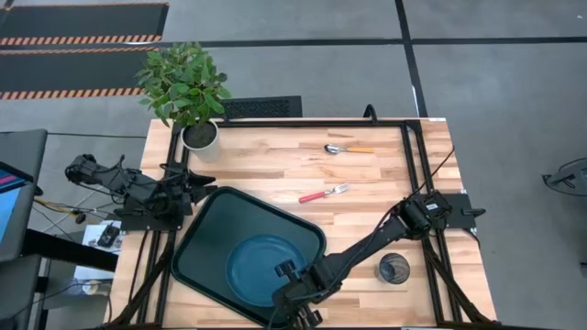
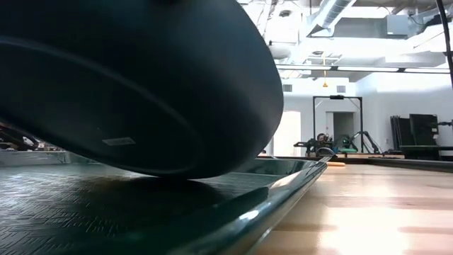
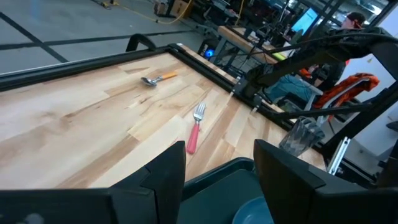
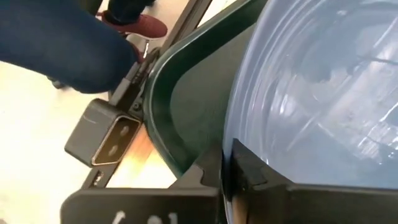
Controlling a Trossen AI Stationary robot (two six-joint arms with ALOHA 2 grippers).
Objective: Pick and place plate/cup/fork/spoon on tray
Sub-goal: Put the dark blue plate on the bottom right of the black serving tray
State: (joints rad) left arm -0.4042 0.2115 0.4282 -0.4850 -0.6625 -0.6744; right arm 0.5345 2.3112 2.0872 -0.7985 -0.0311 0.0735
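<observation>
The dark-blue plate (image 1: 260,268) is inside the dark-green tray (image 1: 207,227) at the table's near left. My right gripper (image 1: 287,273) is shut on the plate's near-right rim. In the low view the plate (image 2: 141,85) is tilted, its underside showing. My left gripper (image 3: 221,177) is open and empty beside the tray's far-left corner. The fork (image 1: 323,193) and the spoon (image 1: 347,148) lie flat on the wood at mid table. The cup (image 1: 393,269) stands near the right front. My right gripper pinches the plate's raised rim (image 4: 261,158) between its two fingers, one on the plate's inner face and one outside. The fingers come from the table's near right side. The plate is tilted, its low edge (image 2: 180,172) down at the tray's floor.
A white pot with a green plant (image 1: 199,136) stands at the table's far left corner. The tray's raised lip (image 2: 283,191) runs beside the plate. Bare wood lies between the tray and the cup. A person's legs and a red shoe (image 4: 134,25) show beyond the table.
</observation>
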